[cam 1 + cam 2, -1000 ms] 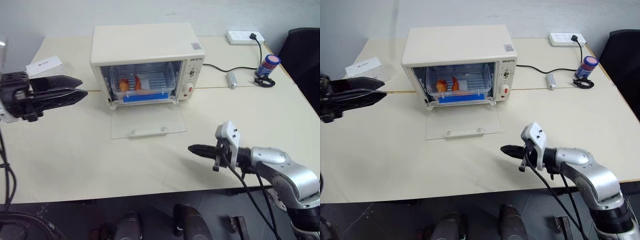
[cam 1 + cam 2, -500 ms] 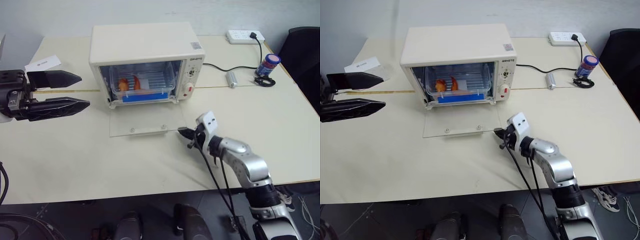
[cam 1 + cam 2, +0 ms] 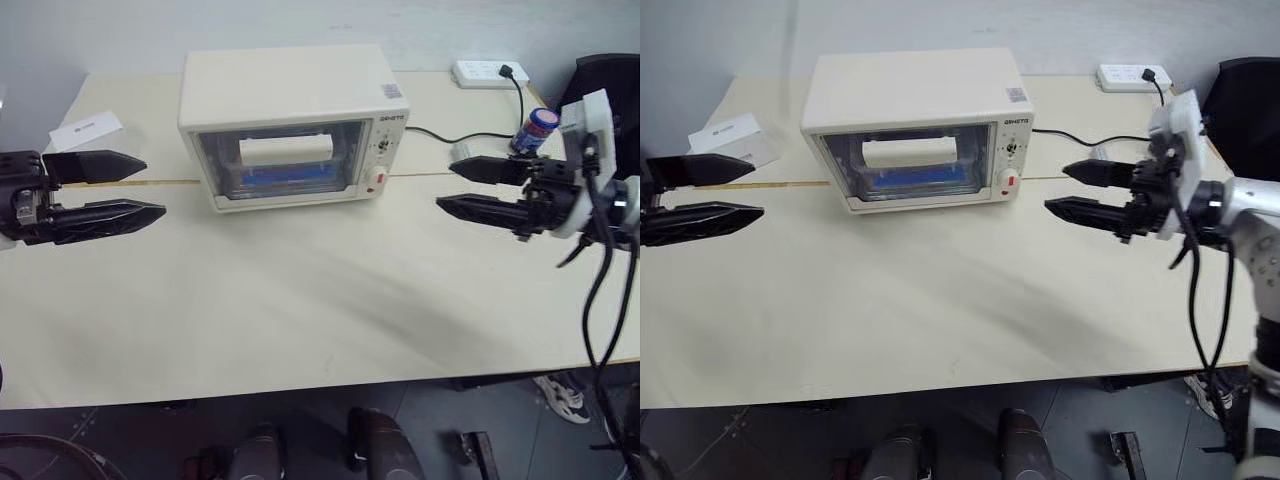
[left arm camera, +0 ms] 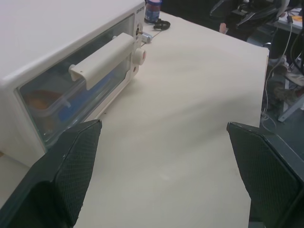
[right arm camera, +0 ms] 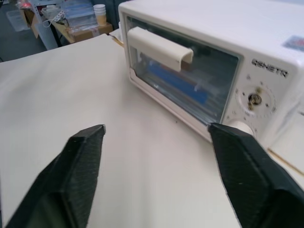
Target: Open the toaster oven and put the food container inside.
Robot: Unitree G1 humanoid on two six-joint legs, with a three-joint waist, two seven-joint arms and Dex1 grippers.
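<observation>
The cream-white toaster oven (image 3: 290,100) stands at the back middle of the table with its glass door shut and the handle (image 4: 102,59) up. Through the glass I see the food container (image 3: 285,178), clear with a blue bar, lying inside on the rack. My left gripper (image 3: 153,187) hovers open to the left of the oven, pointing toward it, with nothing between its fingers. My right gripper (image 3: 444,186) hovers open to the right of the oven's control panel, also empty. Both are held above the table, apart from the oven.
A small white box (image 3: 88,127) lies at the back left. At the back right are a white power strip (image 3: 487,72) with a black cable, a blue-capped bottle (image 3: 535,128) and a small silver cylinder (image 3: 462,152). A black chair (image 3: 610,80) stands beyond the right edge.
The oven door has gone from lying open and flat to shut. My right gripper rose from the door's edge to beside the oven and opened. My left gripper opened and stayed in place.
</observation>
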